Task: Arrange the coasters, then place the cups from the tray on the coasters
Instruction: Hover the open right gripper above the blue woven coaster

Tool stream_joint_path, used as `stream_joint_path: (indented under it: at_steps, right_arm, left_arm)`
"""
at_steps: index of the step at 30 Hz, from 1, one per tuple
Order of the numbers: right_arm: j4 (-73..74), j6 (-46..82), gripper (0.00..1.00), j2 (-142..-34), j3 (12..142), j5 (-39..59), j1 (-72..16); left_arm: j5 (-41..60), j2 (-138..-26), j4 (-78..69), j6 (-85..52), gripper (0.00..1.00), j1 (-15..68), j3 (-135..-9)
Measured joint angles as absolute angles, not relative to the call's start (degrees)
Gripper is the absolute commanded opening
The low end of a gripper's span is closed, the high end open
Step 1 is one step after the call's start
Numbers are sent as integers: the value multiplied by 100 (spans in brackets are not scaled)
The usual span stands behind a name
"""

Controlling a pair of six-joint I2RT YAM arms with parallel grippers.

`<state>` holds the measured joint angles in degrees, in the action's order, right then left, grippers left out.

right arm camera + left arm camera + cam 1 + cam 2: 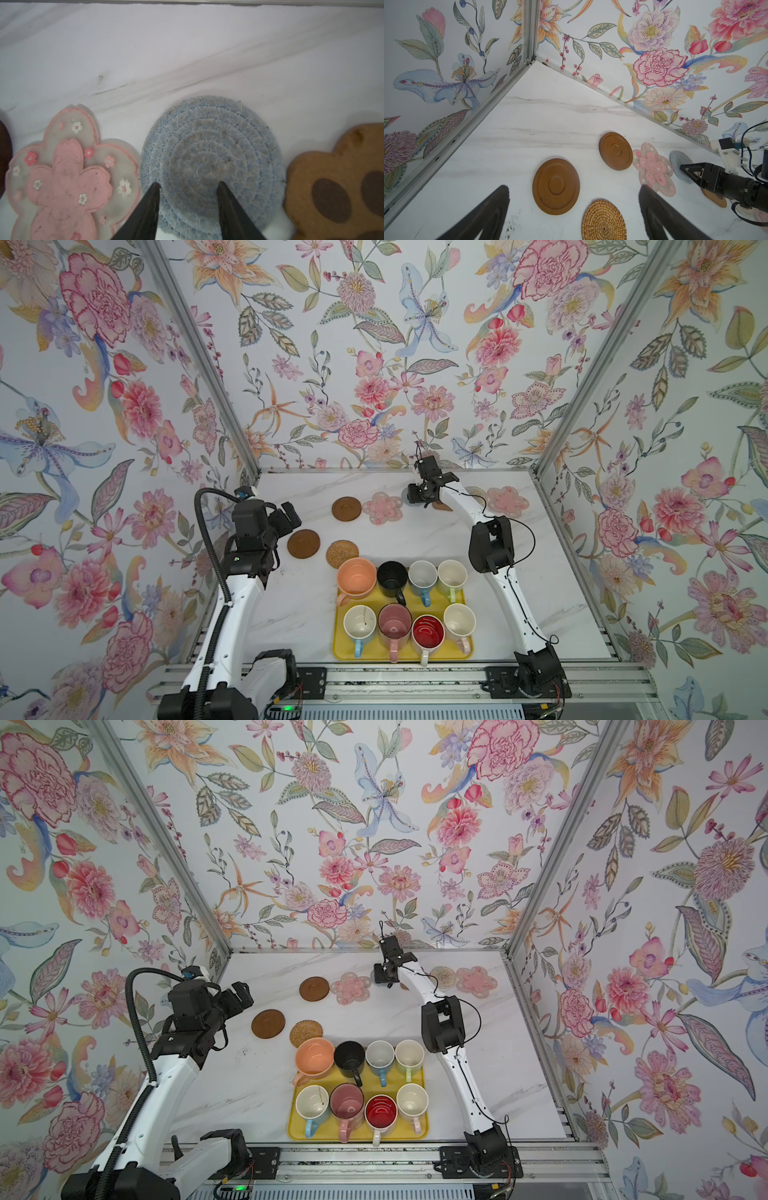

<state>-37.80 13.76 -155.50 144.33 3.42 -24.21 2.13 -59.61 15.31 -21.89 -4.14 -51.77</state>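
Note:
Several cups stand on the yellow tray (374, 651), among them a peach cup (356, 577), a black one (392, 576) and a red-inside one (428, 631). Coasters lie flat on the table: two dark brown discs (346, 508) (304, 544), a rattan round (342, 554), two pink flowers (382, 508) (507, 502), a clear round (443, 976), a brown paw (336, 187) and a grey round (209, 158). My right gripper (189, 183) (413, 495) points down at the grey round, jaws apart, tips over its surface. My left gripper (574, 187) (289, 514) hangs wide open and empty above the nearer disc.
The floral back wall and its metal rail (207, 2) run close behind the back row of coasters. The left wall's rail (467, 116) stands near my left arm. The tray sits at the table's front edge, the rattan round touching distance from the peach cup.

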Motion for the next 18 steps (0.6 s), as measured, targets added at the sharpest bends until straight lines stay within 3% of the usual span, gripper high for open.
stream_joint_path:
  at_steps: [18]
  right_arm:
    - [-3297,1352,42,-15253,13747,-67,-2545]
  left_arm:
    - [213,-5968,1431,-2189,99,-414,-5122]
